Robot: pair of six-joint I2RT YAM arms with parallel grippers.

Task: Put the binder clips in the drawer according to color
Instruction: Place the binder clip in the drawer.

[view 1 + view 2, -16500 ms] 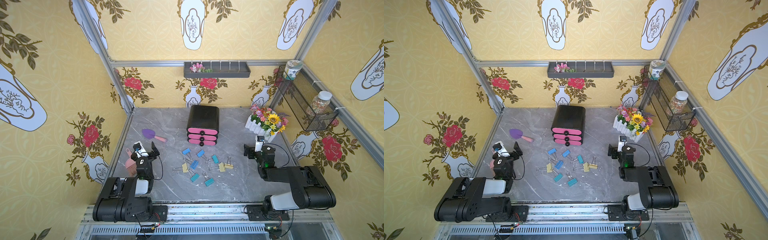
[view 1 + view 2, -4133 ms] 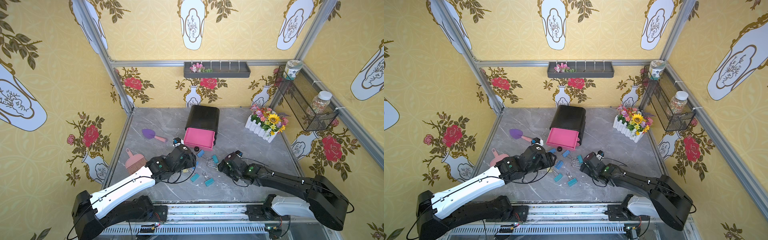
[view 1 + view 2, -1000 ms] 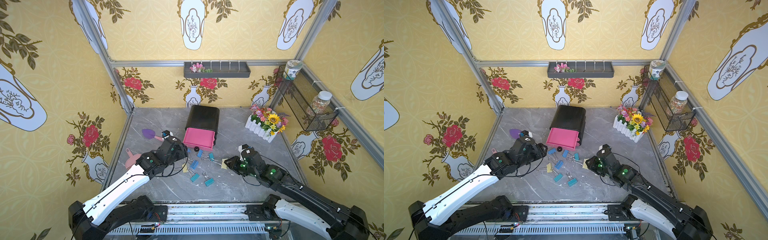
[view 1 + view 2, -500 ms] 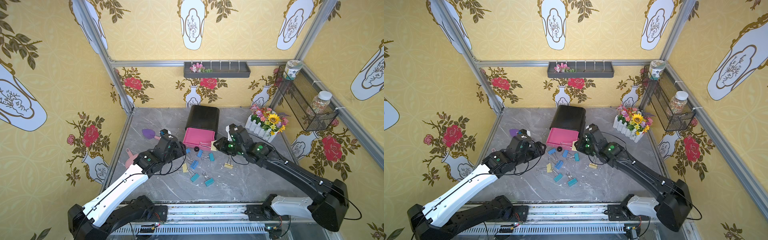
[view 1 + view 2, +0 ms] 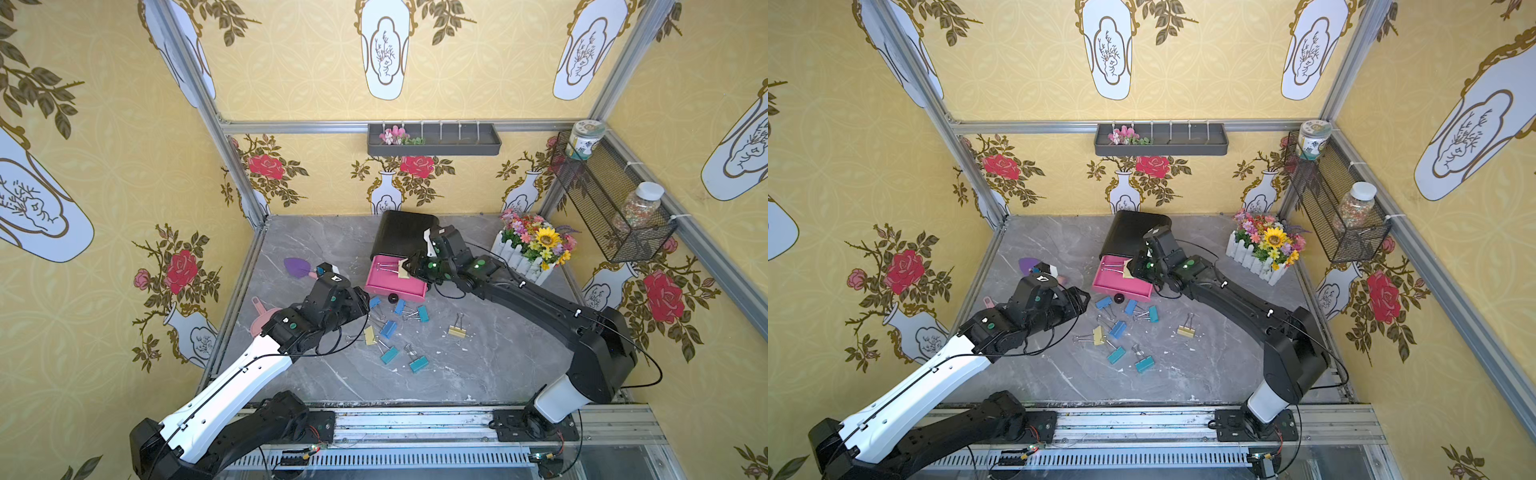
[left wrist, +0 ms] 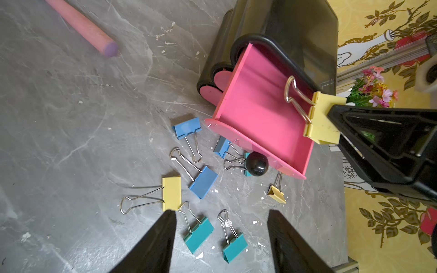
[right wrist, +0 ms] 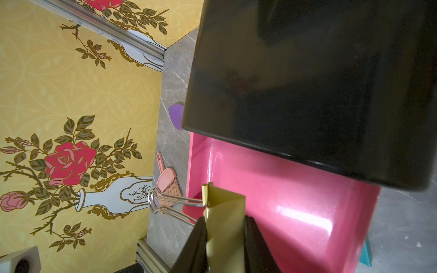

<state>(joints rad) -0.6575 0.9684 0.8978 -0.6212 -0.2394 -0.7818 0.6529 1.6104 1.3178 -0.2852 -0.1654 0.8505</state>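
Observation:
The black drawer cabinet (image 5: pixel 401 235) stands at the back with its top pink drawer (image 5: pixel 395 284) pulled out and nothing lying in it (image 6: pixel 260 113). My right gripper (image 7: pixel 225 218) is shut on a pale yellow binder clip (image 6: pixel 322 120) and holds it over the drawer's right side (image 5: pixel 1128 268). Several loose clips lie in front of the drawer: blue (image 5: pixel 388 329), teal (image 5: pixel 389 355) and pale yellow (image 5: pixel 456 331). My left gripper (image 6: pixel 221 212) hovers open and holds nothing, to the left of the pile (image 5: pixel 365 301), above two teal clips (image 6: pixel 198 234).
A purple scoop (image 5: pixel 297 267) and a pink brush (image 5: pixel 262 320) lie by the left wall, beside my left arm. A flower box (image 5: pixel 532 249) stands at the back right. A wire basket (image 5: pixel 611 208) with jars hangs on the right wall.
My right gripper has carried the pale yellow clip from the table right of the pile up and back to over the open drawer. The left arm has moved up and in toward the pile.

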